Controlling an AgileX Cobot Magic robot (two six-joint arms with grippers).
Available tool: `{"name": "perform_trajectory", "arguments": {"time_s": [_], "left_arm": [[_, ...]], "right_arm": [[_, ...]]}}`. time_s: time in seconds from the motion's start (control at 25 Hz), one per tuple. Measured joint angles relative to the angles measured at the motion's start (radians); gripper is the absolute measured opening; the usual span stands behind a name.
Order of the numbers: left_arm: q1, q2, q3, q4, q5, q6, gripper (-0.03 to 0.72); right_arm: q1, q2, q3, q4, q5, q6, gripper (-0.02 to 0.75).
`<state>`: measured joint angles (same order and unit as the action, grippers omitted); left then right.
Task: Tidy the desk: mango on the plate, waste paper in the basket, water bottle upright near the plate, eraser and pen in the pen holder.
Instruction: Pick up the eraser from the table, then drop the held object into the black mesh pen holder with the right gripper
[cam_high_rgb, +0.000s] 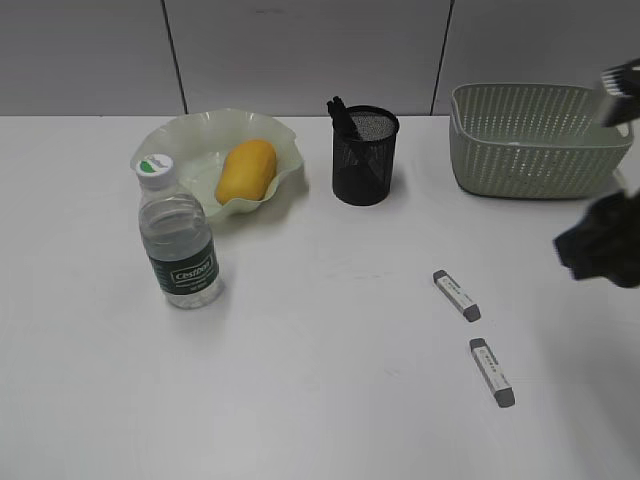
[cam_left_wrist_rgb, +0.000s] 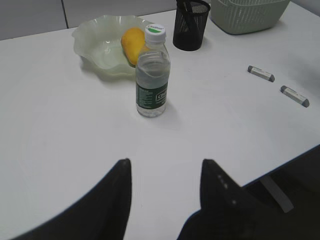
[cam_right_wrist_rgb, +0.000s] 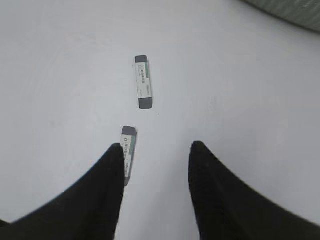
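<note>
On the white desk (cam_high_rgb: 300, 400) the mango (cam_high_rgb: 245, 170) lies in the ruffled green plate (cam_high_rgb: 170, 140). The water bottle (cam_high_rgb: 180, 245) stands upright in front of the plate. The black mesh pen holder (cam_high_rgb: 365, 160) holds a dark pen (cam_high_rgb: 343, 115). Two grey-tipped white erasers (cam_high_rgb: 456, 295) (cam_high_rgb: 491, 372) lie flat at front right. My right gripper (cam_right_wrist_rgb: 157, 147) is open above the desk, its left finger over the nearer eraser (cam_right_wrist_rgb: 129, 147); the other eraser (cam_right_wrist_rgb: 144, 82) lies ahead. My left gripper (cam_left_wrist_rgb: 166, 165) is open and empty, well short of the bottle (cam_left_wrist_rgb: 152, 75). No waste paper shows.
The sage-green basket (cam_high_rgb: 535, 140) stands at the back right, its inside partly visible from here. The right arm (cam_high_rgb: 600, 250) hangs dark and blurred at the right edge. The desk's front edge shows in the left wrist view (cam_left_wrist_rgb: 280, 165).
</note>
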<state>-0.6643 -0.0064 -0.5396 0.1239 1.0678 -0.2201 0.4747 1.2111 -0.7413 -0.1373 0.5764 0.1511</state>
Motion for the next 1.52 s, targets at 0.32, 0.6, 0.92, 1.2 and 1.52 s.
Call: {"name": "perform_trajectory", "arguments": {"time_s": [0.32, 0.6, 0.92, 1.2, 1.52], "left_arm": [[0.000, 0.000, 0.000, -0.001, -0.002, 0.000, 0.317], [0.000, 0.000, 0.000, -0.002, -0.002, 0.000, 0.300], [0.000, 0.000, 0.000, -0.002, -0.003, 0.000, 0.298], [0.000, 0.000, 0.000, -0.002, -0.003, 0.000, 0.290], [0.000, 0.000, 0.000, -0.002, -0.005, 0.000, 0.249]], "right_arm": [[-0.004, 0.640, -0.337, 0.009, 0.080, -0.085, 0.408], [-0.026, 0.813, -0.459, 0.032, 0.090, -0.173, 0.415], [-0.026, 0.866, -0.482, 0.044, 0.071, -0.190, 0.163], [-0.027, 0.677, -0.448, 0.099, -0.378, -0.190, 0.167], [-0.027, 0.758, -0.442, 0.167, -1.206, -0.190, 0.167]]}}
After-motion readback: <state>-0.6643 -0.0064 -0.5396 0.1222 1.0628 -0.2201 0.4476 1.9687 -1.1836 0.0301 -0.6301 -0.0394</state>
